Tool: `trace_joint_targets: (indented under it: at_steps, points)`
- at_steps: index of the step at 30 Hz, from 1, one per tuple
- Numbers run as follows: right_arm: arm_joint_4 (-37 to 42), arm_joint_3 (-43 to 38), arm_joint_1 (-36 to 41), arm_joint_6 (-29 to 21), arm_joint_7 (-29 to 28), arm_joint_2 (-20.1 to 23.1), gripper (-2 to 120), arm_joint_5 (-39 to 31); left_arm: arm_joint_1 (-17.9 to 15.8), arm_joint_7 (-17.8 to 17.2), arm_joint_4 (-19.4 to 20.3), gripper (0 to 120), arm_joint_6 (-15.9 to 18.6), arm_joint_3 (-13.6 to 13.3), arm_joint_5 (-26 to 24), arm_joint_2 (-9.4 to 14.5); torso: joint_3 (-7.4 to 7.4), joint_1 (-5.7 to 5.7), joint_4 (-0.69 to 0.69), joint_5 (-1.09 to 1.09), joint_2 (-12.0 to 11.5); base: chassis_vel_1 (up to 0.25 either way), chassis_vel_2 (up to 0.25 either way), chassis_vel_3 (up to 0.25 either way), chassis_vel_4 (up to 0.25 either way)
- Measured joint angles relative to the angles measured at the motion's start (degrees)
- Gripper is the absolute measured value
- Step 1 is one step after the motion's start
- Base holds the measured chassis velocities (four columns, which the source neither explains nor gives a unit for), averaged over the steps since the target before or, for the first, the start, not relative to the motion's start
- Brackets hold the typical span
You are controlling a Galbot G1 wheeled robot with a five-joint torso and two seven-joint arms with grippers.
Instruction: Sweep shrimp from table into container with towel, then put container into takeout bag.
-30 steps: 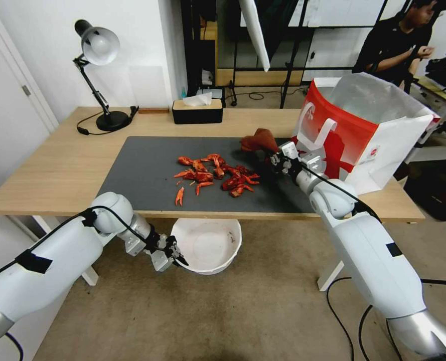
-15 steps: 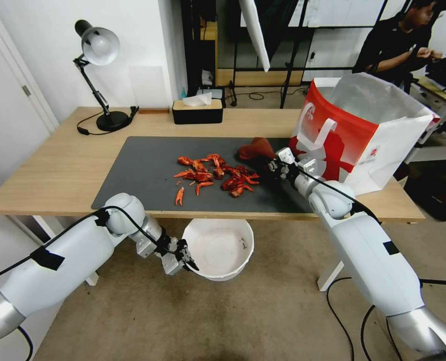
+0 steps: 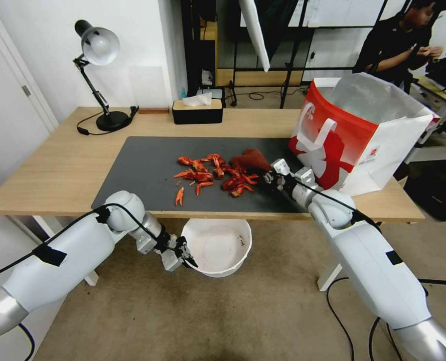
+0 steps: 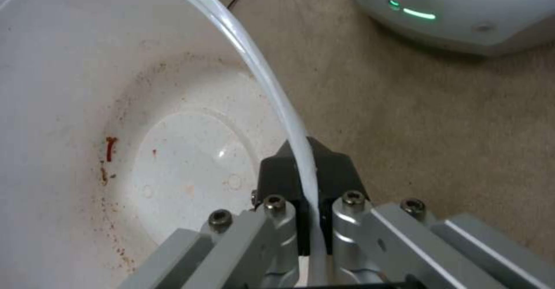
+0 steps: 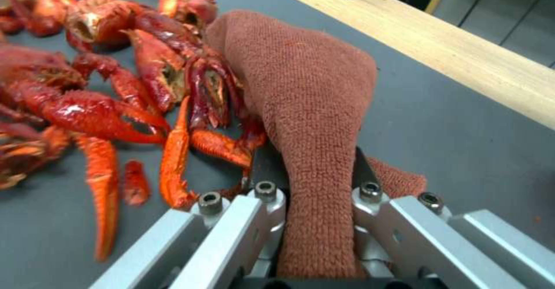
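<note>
Several red-orange shrimp (image 3: pixel 212 174) (image 5: pixel 110 85) lie in a loose pile on the dark mat of the table (image 3: pixel 47 165). My right gripper (image 3: pixel 269 176) (image 5: pixel 312 176) is shut on the rust-red towel (image 3: pixel 250 159) (image 5: pixel 306 98), which rests on the mat and touches the right side of the pile. Below the table's front edge, my left gripper (image 3: pixel 186 256) (image 4: pixel 306 180) is shut on the rim of the white container (image 3: pixel 216 246) (image 4: pixel 75 107), holding it in the air under the pile. The red-and-white takeout bag (image 3: pixel 358 130) stands open at the table's right end.
A black tissue box (image 3: pixel 197 110) and a desk lamp (image 3: pixel 100 75) stand at the back of the table. Cables run over the carpet at the lower right. The robot's base (image 4: pixel 462 7) sits on the floor beside the container.
My right gripper has pulled the towel nearer and leftward across the mat until it meets the shrimp pile. My left gripper moved the container rightward under the table edge, then slightly back.
</note>
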State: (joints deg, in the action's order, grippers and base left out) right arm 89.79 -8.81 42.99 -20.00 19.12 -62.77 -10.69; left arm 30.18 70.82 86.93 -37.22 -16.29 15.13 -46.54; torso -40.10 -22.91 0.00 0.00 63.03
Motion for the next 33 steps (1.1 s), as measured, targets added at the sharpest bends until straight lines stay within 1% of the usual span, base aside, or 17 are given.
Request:
trace_joint_targets:
  at_steps: [6,21,33]
  points:
    - [0.90,0.73,0.88,0.19,0.68,0.58,6,0.15,-0.18,-0.02,-0.88,0,-0.22,0.25,-0.17,0.02,0.00,0.00,0.00,0.00,0.00,0.000,0.000,0.000,0.000]
    - [4.58,2.25,3.60,0.31,1.01,1.13,6,0.19,-0.64,-0.03,-1.62,0,-0.22,0.30,-0.78,0.17,0.00,0.00,0.00,0.00,0.00,0.000,0.000,0.000,0.000]
    - [7.82,1.98,6.36,-0.08,0.96,1.51,6,0.73,-1.21,-0.03,-1.97,0,-0.23,0.17,-1.54,0.30,-0.01,0.00,0.00,0.00,0.00,0.000,0.000,0.000,0.000]
